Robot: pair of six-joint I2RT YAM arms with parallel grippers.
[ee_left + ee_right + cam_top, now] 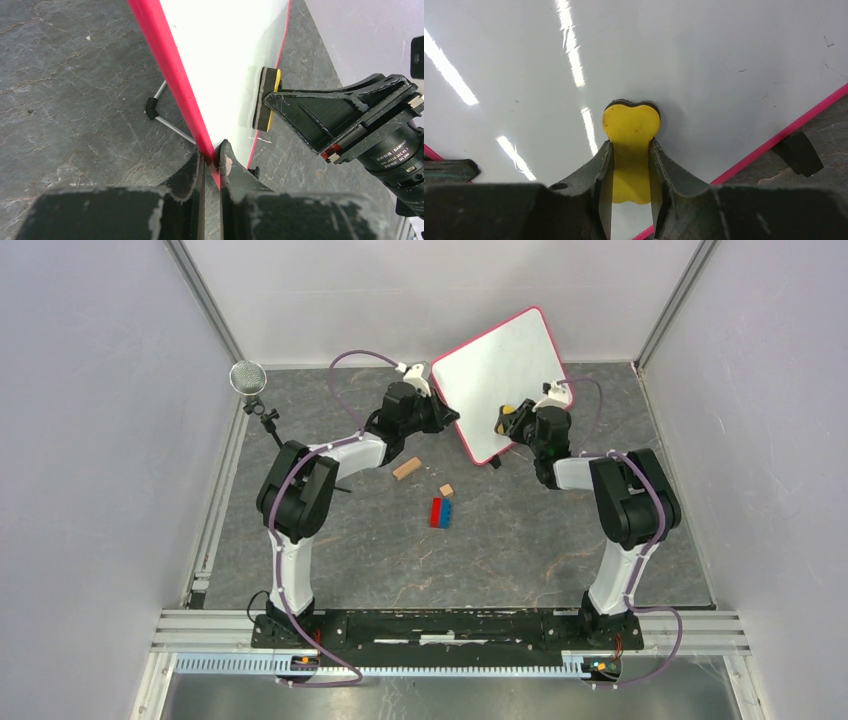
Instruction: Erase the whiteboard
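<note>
The whiteboard (495, 380) stands tilted at the back of the floor, white with a red-pink frame and no writing that I can see. My left gripper (447, 418) is shut on its left frame edge (172, 75), as the left wrist view (212, 159) shows. My right gripper (512, 420) is shut on a yellow eraser (630, 130) whose dark felt side presses flat on the white face (724, 55). The eraser also shows in the left wrist view (267, 97). A black foot (151, 107) on a wire leg rests on the floor.
A wooden block (406, 468), a small tan block (446, 489) and a red and blue brick pair (441, 512) lie on the grey floor in front of the board. A microphone (248, 379) stands at the left wall.
</note>
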